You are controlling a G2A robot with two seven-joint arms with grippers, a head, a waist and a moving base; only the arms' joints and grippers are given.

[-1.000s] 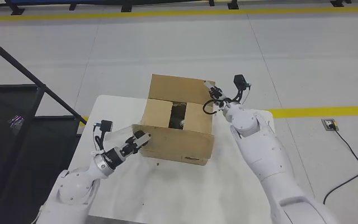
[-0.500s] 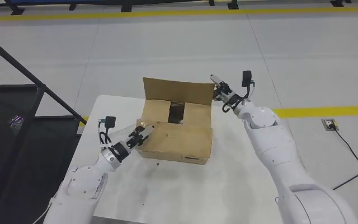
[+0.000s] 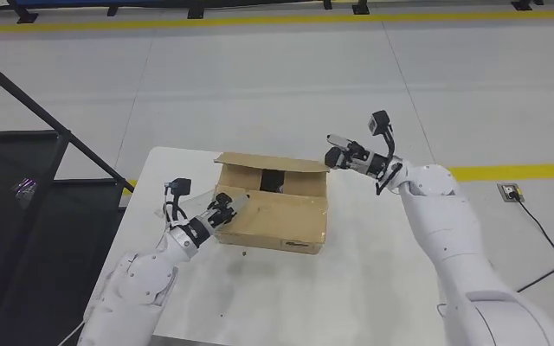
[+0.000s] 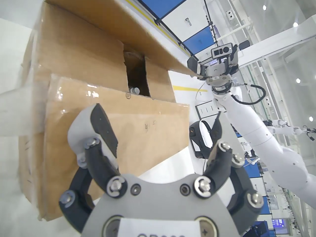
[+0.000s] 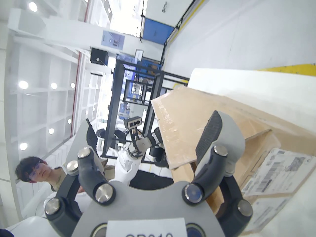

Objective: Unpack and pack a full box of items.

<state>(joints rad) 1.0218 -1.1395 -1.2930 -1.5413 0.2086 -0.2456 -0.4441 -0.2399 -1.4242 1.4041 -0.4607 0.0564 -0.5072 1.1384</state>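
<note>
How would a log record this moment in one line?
item: cardboard box on table, top gap showing | left tool: open, at near flap | right tool: open, at far flap corner

White, smooth-shelled arms with a black cable looped at the wrist. The left gripper and right gripper: grey plate, silver screws, black links, grey fingers, black ribbed pads, white label.
</note>
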